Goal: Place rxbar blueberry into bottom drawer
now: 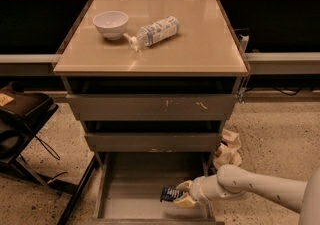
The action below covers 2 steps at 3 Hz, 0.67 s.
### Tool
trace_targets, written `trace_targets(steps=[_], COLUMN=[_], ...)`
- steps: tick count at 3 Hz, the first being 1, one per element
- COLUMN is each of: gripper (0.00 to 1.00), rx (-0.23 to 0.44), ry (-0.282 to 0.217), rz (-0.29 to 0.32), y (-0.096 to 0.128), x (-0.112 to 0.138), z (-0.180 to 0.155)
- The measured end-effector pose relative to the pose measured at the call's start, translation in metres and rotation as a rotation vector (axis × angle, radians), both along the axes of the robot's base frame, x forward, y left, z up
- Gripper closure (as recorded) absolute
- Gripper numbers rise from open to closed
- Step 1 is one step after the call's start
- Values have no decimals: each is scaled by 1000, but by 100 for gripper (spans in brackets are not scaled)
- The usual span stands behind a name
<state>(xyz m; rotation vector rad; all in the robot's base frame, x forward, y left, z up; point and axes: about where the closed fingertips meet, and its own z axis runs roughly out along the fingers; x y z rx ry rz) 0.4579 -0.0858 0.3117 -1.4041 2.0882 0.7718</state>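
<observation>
Down at the foot of the cabinet (100,106), the bottom drawer (132,189) stands pulled open, and at about four o'clock on its floor is the blue snack bar (170,194), pinched at its right end by the gripper (183,193), which reaches in from three o'clock. Whether the bar touches the floor I cannot tell. To my eye the carrying is done; only letting go and pulling clear remain.

Warm dim light, tabletop (200,44) sheen, tool (181,194) in shadowed bottom drawer (132,189)
</observation>
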Motion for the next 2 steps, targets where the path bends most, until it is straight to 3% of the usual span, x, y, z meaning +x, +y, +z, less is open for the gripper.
trace_targets(steps=[1, 2], gripper=[100, 100], rx=[18, 7], ry=[-21, -32], rz=[-39, -77], y=[6, 16], x=[2, 17], z=[-30, -99])
